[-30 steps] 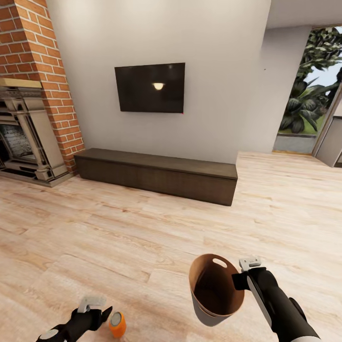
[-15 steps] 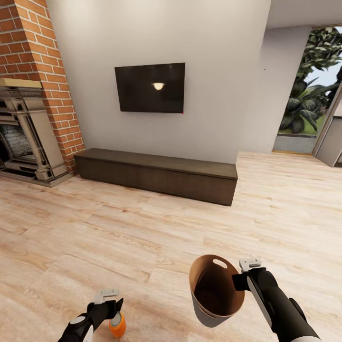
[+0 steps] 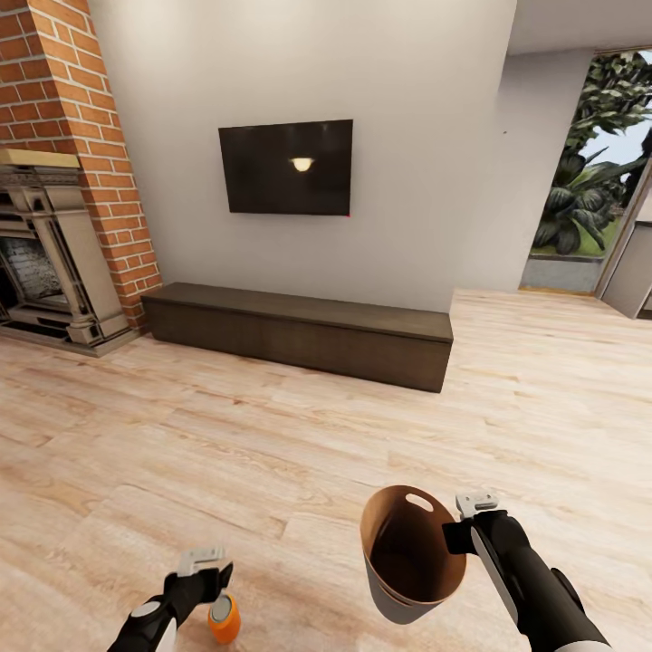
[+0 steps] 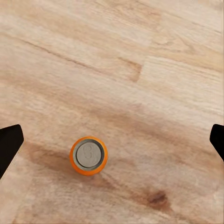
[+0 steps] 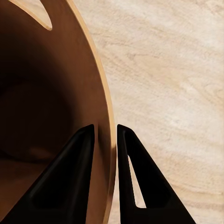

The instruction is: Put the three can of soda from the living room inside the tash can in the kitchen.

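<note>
Left gripper (image 3: 210, 580) shifted slightly right, fingers spread above upright orange can (image 4: 88, 155) on floor (image 3: 272, 444). Right gripper (image 5: 104, 135) pinching bin (image 3: 407, 557) rim.

Left gripper (image 3: 214, 580) points down, jaws wide apart — right gripper (image 5: 103, 135) apparently pinched closed.

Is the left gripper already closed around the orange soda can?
No: in the left wrist view the orange soda can stands upright on the wood floor, with the left gripper open wide and touching nothing.
</note>
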